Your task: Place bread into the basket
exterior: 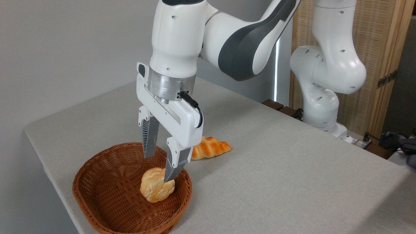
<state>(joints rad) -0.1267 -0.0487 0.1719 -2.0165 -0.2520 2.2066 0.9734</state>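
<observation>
While the gripper [159,165] hangs spread open above it, the bread [156,190] lies inside the basket [97,201].

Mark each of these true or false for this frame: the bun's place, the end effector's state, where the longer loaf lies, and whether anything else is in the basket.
1. The bun lies inside the basket. True.
2. The end effector is clamped on the bun. False: its fingers are spread apart above the bun, holding nothing.
3. The longer loaf lies on the table, outside the basket. True.
4. The longer loaf is in the basket beside the bun. False: the bun is the only bread in the basket.
5. The basket sits near the table's front left corner. True.
</observation>
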